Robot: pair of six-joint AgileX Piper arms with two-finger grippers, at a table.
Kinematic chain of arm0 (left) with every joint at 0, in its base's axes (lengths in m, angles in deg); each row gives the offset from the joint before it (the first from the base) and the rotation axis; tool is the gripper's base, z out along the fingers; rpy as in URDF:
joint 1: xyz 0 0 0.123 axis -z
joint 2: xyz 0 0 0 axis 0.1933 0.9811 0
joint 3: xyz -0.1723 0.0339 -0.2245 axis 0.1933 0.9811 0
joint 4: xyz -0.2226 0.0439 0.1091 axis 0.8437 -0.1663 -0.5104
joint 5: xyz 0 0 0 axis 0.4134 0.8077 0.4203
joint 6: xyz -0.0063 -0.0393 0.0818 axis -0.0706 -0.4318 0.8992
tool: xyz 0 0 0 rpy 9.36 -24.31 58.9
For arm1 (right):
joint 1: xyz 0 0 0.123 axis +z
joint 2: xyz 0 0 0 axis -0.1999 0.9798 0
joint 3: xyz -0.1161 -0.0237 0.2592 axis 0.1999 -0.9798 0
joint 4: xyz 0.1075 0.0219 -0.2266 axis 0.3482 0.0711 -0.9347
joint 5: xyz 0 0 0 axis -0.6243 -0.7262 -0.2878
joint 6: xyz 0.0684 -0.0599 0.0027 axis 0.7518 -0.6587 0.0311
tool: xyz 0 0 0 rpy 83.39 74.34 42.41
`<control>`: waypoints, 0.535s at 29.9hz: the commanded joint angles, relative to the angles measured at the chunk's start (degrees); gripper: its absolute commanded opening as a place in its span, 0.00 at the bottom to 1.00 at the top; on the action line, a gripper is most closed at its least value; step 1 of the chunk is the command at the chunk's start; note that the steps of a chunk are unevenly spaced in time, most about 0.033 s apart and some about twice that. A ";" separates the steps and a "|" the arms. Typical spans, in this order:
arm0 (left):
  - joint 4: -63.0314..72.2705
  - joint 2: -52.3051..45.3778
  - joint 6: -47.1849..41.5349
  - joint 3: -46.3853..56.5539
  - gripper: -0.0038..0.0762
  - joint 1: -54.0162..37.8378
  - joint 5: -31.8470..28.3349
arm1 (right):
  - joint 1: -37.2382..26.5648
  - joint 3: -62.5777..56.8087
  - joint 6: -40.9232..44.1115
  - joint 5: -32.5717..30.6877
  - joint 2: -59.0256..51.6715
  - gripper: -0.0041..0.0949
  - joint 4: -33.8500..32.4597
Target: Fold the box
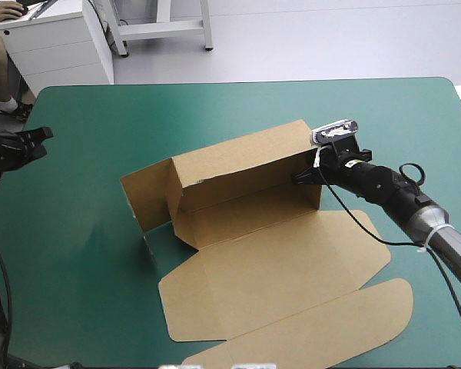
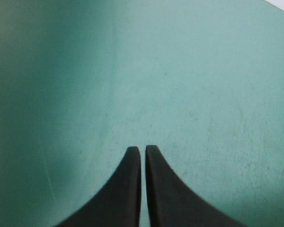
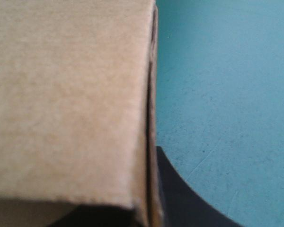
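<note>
The brown box (image 1: 276,261) lies in the middle of the table, partly raised. Its long back wall (image 1: 238,161) and its left end wall (image 1: 147,196) stand up, while the wide lid panel and front flap lie flat toward the table's near edge. My right gripper (image 1: 303,178) is at the back wall's right end. In the right wrist view the board (image 3: 66,94) fills the space between its fingers, and only one black finger (image 3: 189,198) shows beside the sheet. My left gripper (image 1: 38,138) hovers at the table's left edge, far from the box, its fingers (image 2: 132,189) together over bare cover.
Teal-green cover (image 1: 77,254) stretches between the left gripper and the box, and more of it lies beyond the back wall up to the far edge. The box's front flap (image 1: 330,323) reaches almost to the table's near edge.
</note>
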 commanded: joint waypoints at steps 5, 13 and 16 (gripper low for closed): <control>16.08 -2.35 0.92 8.94 0.06 -2.77 -6.63 | -1.31 4.29 8.49 -4.94 -0.76 0.03 0.52; 14.19 -2.35 7.66 10.06 0.06 -2.77 -6.66 | -6.23 18.21 22.58 -25.63 -0.76 0.03 -4.34; 14.19 -2.35 7.66 10.06 0.06 -2.77 -6.66 | -6.23 21.69 31.13 -30.22 -0.76 0.03 -9.46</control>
